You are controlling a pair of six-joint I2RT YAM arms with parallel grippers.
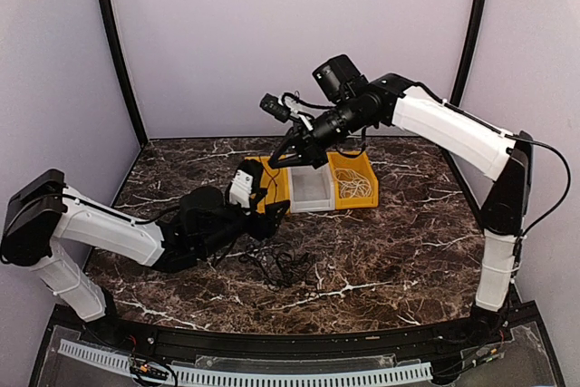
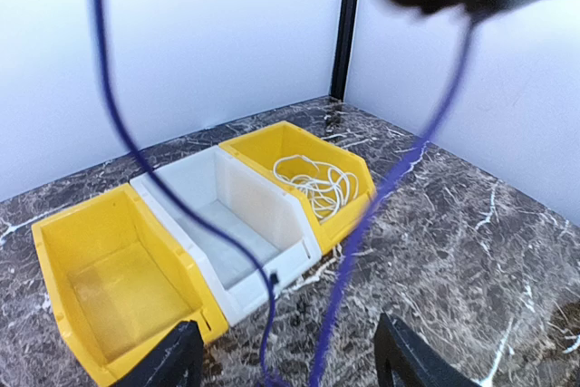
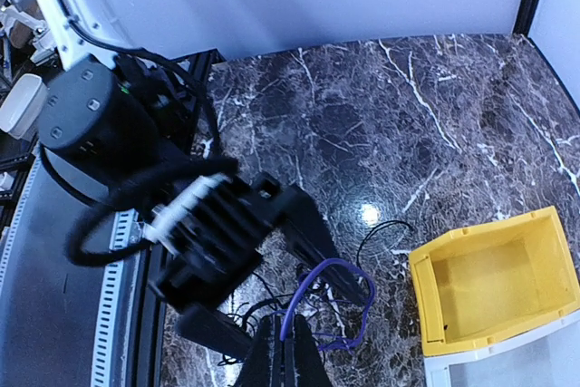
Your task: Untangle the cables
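Observation:
My right gripper (image 1: 288,159) (image 3: 290,351) hangs above the bins, shut on a dark cable (image 3: 332,261) that looks purple in both wrist views. That cable (image 2: 343,273) drops in two strands between the fingers (image 2: 172,360) of my left gripper (image 1: 276,210) (image 2: 290,364), which stands open well above the table without pinching it. The strands lead down to a loose tangle of black cables (image 1: 276,265) (image 3: 258,310) on the marble. A white cable (image 1: 355,186) (image 2: 317,186) lies coiled in the right yellow bin (image 1: 370,189).
Three bins stand in a row at mid-table: a left yellow bin (image 1: 272,189) (image 2: 118,287) (image 3: 494,287), a white bin (image 1: 311,189) (image 2: 227,215) and the right yellow bin (image 2: 349,156). Booth walls close in the back and sides. The two grippers are close together.

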